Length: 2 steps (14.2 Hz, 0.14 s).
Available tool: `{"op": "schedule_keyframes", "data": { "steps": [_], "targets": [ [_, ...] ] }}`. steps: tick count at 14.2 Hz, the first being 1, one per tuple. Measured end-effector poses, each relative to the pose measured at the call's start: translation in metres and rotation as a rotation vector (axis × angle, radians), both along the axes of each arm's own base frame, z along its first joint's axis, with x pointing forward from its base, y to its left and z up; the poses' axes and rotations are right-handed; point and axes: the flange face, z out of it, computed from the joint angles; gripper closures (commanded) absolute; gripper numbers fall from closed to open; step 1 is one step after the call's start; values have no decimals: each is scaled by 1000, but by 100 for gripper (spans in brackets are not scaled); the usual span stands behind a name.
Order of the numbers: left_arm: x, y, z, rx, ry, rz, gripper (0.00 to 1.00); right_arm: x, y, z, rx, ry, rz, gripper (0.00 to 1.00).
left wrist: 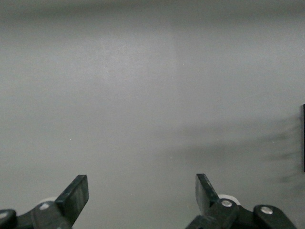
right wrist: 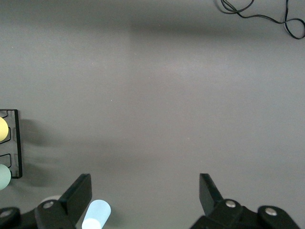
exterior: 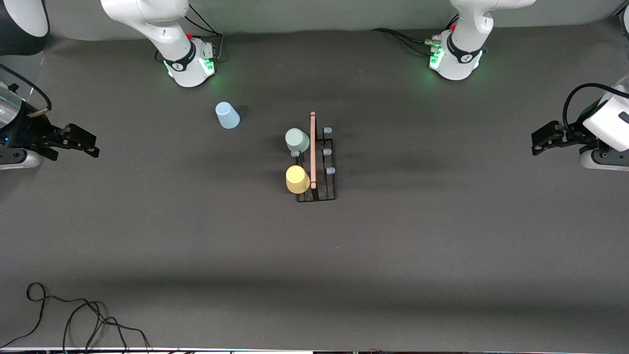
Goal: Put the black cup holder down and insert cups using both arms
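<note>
The black cup holder stands mid-worktop, apparently carrying the grey-green cup and yellow cup upside down on prongs. The blue cup sits apart, nearer the right arm's base. Both the left claw and right claw wait open and empty at the table's ends.

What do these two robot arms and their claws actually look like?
Both arms are glossy white with dark joint bands, on round bases glowing green with black cables attached. The left gripper and right gripper are black, each with two flat angular fingers and silver screws.
</note>
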Motion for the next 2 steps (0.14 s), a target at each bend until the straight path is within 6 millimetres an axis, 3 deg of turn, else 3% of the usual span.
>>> {"op": "schedule_keyframes", "data": {
  "steps": [2],
  "targets": [
    [0, 0, 0, 0, 0, -1, 0, -1, 0, 0, 0, 4, -1, 0]
  ]
}}
